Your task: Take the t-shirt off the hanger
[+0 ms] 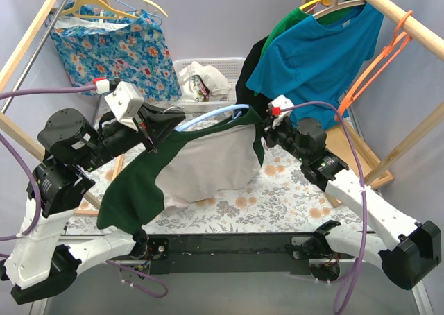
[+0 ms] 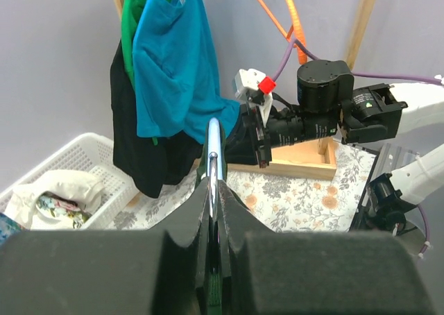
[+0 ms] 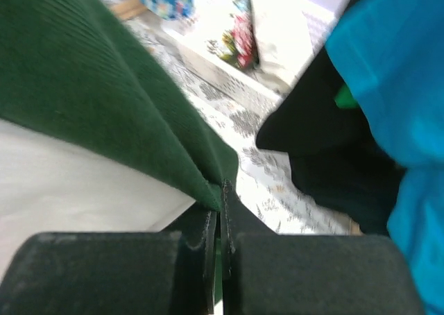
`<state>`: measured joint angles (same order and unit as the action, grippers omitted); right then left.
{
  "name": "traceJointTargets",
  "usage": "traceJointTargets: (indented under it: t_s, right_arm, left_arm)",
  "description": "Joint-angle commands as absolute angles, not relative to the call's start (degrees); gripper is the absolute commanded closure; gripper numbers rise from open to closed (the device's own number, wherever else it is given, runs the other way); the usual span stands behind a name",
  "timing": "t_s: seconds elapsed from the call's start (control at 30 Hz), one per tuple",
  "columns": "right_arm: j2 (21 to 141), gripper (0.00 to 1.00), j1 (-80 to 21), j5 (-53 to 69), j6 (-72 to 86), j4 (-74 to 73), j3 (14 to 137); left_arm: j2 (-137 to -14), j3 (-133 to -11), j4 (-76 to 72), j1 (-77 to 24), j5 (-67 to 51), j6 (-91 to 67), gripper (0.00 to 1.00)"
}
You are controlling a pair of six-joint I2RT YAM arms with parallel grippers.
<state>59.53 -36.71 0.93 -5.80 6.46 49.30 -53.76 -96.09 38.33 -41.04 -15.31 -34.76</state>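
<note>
A dark green t-shirt [image 1: 139, 183] with a white panel [image 1: 208, 162] hangs stretched between my two grippers above the floral table. A light blue hanger [image 1: 208, 117] sits in its neck. My left gripper [image 1: 156, 131] is shut on the hanger's thin bar [image 2: 214, 148]; a bit of green cloth shows between its jaws [image 2: 214, 183]. My right gripper [image 1: 266, 131] is shut on the green hem [image 3: 90, 107] at the shirt's right edge, and its closed jaws [image 3: 220, 197] pinch the cloth. The right gripper also shows in the left wrist view [image 2: 253, 131].
A white basket [image 1: 232, 66] with crumpled cloth stands at the back. Teal, green and black shirts [image 1: 319, 51] hang from the wooden rail at right, beside an orange hanger [image 1: 374, 62]. A floral garment [image 1: 114, 48] hangs at back left. A wooden tray [image 1: 350, 145] lies at right.
</note>
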Motion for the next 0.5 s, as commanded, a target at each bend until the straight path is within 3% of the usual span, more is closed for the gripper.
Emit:
traceJointTargets:
  t_s: [0.0,0.2,0.47]
  right_arm:
    - [58.27,0.99,-29.46,2.95,1.3,9.22,43.87]
    - [60.55,0.99,-25.84,10.0,4.21,9.14,41.05]
    - [63.9,0.99,-28.12,17.75,8.88,12.12,35.78]
  left_arm:
    - [-52.65,-98.96,36.21,-40.87,-13.01,-35.59,1.0]
    - [-53.61,-99.23,34.9,-40.87,-13.01,-35.86,1.0]
    - [-58.27,-89.14,24.28,-40.87,-9.67,-38.58,1.0]
